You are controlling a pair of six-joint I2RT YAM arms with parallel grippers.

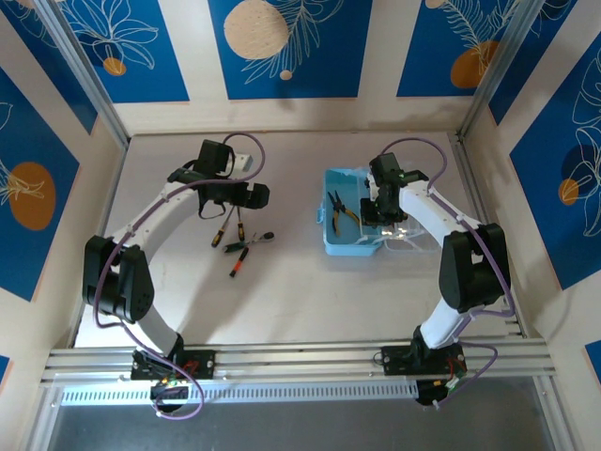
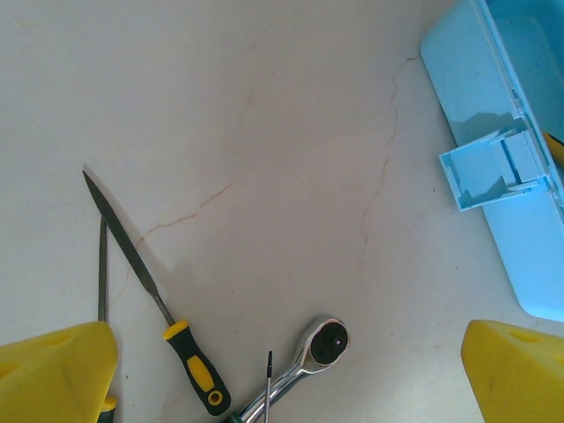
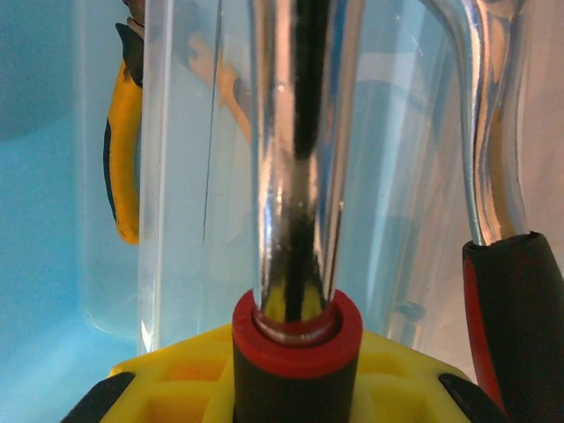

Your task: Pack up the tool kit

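Observation:
The light-blue case lies open at the right of the table, with yellow-handled pliers inside. My right gripper hovers over it, shut on a tool with a red-and-black handle and a thick chrome shaft. The shaft points at the clear lid, and the pliers show behind the lid. My left gripper stands wide open above the loose tools. Below it lie the silver ratchet wrench, a yellow-and-black-handled file and a thin screwdriver shaft. Its yellow fingers touch nothing.
A second red-and-black handle with a chrome stem sits right of the held tool. A thin dark file lies at the left. More loose tools lie left of centre. The case's latch tab faces the left gripper.

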